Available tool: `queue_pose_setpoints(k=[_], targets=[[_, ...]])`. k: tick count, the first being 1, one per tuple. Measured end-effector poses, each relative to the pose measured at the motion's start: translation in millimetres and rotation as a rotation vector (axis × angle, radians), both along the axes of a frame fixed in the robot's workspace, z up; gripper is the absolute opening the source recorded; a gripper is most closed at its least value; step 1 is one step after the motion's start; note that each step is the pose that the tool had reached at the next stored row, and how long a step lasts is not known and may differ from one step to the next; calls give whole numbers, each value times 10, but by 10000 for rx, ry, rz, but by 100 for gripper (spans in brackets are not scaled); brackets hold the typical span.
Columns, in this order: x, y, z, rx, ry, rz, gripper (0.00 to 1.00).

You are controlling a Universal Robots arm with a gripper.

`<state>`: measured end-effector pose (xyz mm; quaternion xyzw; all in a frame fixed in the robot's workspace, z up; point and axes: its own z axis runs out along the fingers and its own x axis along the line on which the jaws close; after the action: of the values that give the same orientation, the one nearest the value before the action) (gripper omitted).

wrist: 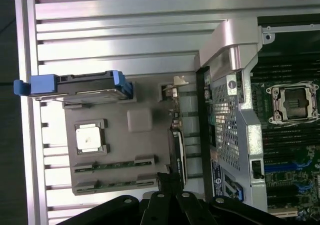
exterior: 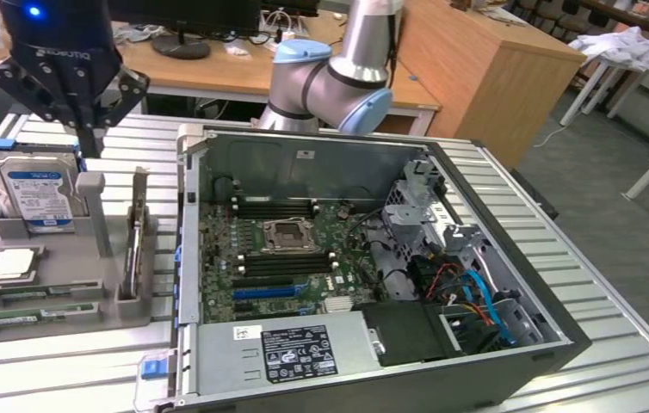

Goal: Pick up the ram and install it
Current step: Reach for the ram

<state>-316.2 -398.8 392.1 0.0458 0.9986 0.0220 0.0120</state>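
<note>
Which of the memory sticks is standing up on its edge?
Both of them; the two sticks at the front of the gray holder stand on edge in their slots.

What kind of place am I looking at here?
Probably a robotics lab or workshop: a robot arm stands by an open computer case on a ribbed metal table, with wooden office desks behind.

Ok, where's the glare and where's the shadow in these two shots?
Wrist view: strong glare off the ribbed metal table and the bright rim of the computer case, while the grey parts tray is evenly lit. Exterior view: milder sheen on the table slats, and the case's interior near the cables lies in shadow.
</note>
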Motion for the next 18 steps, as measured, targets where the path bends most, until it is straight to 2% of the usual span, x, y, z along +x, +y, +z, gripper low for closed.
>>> queue_pose_setpoints(k=[18], targets=[[-357, 0, -6, 0, 18, -55, 11]])
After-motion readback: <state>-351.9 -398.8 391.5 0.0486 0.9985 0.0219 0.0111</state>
